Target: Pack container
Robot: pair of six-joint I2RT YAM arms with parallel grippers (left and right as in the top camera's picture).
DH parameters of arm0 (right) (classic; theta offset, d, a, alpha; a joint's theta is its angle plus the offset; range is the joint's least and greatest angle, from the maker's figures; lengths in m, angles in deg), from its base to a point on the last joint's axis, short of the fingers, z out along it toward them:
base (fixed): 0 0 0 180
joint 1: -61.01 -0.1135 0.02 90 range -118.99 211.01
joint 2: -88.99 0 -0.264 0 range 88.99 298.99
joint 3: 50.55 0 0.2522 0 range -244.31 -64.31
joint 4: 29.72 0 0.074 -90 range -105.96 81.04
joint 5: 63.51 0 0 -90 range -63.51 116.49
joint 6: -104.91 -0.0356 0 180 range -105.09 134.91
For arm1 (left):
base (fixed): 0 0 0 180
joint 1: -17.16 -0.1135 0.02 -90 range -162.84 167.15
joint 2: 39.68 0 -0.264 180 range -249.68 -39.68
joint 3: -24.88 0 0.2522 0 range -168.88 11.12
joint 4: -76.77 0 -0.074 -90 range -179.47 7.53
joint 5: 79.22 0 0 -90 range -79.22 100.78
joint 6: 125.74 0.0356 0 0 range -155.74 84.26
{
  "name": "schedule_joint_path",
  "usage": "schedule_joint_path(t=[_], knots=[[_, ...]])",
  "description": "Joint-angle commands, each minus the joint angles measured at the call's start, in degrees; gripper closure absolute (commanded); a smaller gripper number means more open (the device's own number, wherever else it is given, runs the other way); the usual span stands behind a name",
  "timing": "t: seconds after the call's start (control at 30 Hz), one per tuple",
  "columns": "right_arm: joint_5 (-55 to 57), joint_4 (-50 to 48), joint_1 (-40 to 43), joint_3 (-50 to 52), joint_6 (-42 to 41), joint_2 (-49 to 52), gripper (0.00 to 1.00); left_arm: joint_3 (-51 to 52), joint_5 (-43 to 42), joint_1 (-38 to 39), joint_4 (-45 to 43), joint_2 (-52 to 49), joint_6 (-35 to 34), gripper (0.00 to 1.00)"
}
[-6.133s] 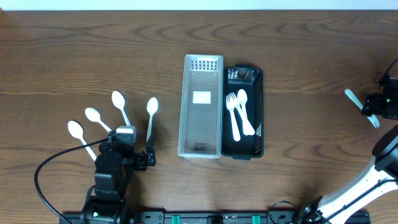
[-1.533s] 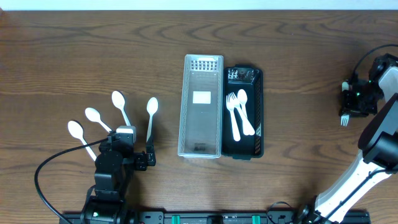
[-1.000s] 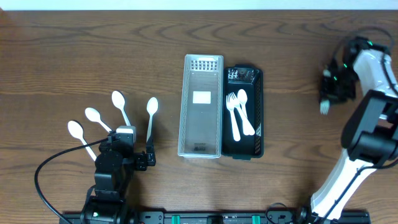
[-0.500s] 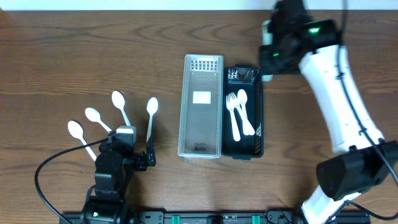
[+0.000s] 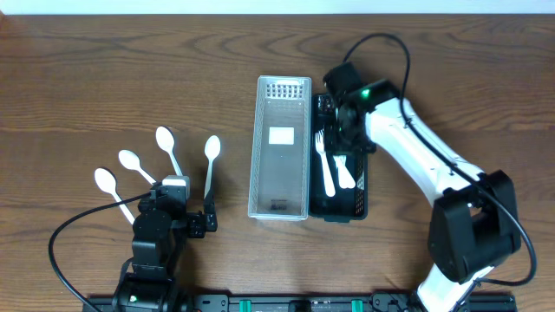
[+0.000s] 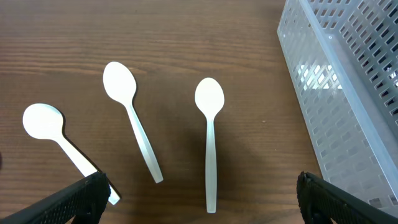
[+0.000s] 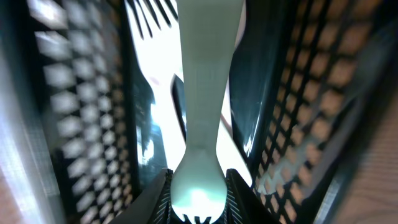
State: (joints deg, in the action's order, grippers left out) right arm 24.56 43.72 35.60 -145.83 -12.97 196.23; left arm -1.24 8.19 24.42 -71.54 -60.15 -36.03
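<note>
Overhead: four white spoons (image 5: 165,139) lie fanned out on the wooden table (image 5: 78,69) at far left, none of them packed. Just below them the left gripper (image 6: 202,183) waits with its fingers spread wide and nothing between them. The left wrist view shows three of the spoons just ahead of it.

At centre stands the clear basket (image 5: 282,199), which looks empty. It carries a small white label (image 5: 280,134) on which no writing can be read, and no brand or other lettering is legible anywhere in the scene.

Touching its right side is the black basket (image 5: 360,186), already holding white cutlery (image 5: 331,178), at least one piece of it a fork. Over the basket's upper half the right gripper (image 7: 198,190) is pinching a pale green fork (image 7: 208,93) near its tined end. The handle lies roughly level between the mesh walls, above the pieces already inside.

By these pictures the packing is partway done. Some cutlery is in the black basket, the carried fork is not yet released, and all four spoons are left to collect.
</note>
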Motion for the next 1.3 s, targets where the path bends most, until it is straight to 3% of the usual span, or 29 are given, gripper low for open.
schedule_joint_path(t=[0.0, 0.13, 0.23, 0.37, 0.5, 0.6, 0.67, 0.9, 1.0, 1.27], knots=[[-0.02, -0.92, -1.16, 0.81, -1.42, 0.33, 0.85, -1.05, 0.85, 0.04, 0.00, 0.02, -0.94, 0.02], [-0.02, -0.37, -1.20, -1.57, -0.28, 0.11, 0.67, -1.42, 0.85, 0.04, 0.02, 0.02, -0.96, 0.02], [0.02, 1.18, -1.18, -5.60, 2.27, 0.11, 0.63, -3.50, 0.85, 0.04, 0.02, 0.02, -2.36, 0.02], [0.26, 5.57, -0.90, -13.51, 6.16, 0.11, 0.49, -8.57, 0.87, 0.04, 1.16, -0.02, -2.64, 0.02], [1.20, 11.17, 0.61, -22.27, 11.34, 0.11, 0.28, -15.82, 1.09, 0.04, 8.11, -1.07, -3.13, 0.02], [4.90, 14.60, 3.28, -27.30, 12.13, 0.04, 0.21, -21.70, 1.75, 0.04, 14.75, -3.89, -6.23, 0.02], [7.21, 15.54, 5.84, -28.94, 12.15, -0.24, 0.02, -26.23, 2.19, 0.04, 19.06, -7.19, -7.61, 0.02], [8.00, 18.03, 18.75, -29.14, 19.89, -0.94, 0.01, -49.03, 3.61, 0.04, 41.68, -26.34, -7.80, 0.02], [7.93, 19.58, 24.50, -29.03, 19.54, -0.96, 0.01, -58.40, 3.72, 0.04, 51.32, -34.42, -7.69, 0.02], [8.20, 23.08, 35.45, -29.03, 15.65, -0.96, 0.01, -60.19, 3.63, 0.04, 50.73, -45.24, -7.52, 0.02]])
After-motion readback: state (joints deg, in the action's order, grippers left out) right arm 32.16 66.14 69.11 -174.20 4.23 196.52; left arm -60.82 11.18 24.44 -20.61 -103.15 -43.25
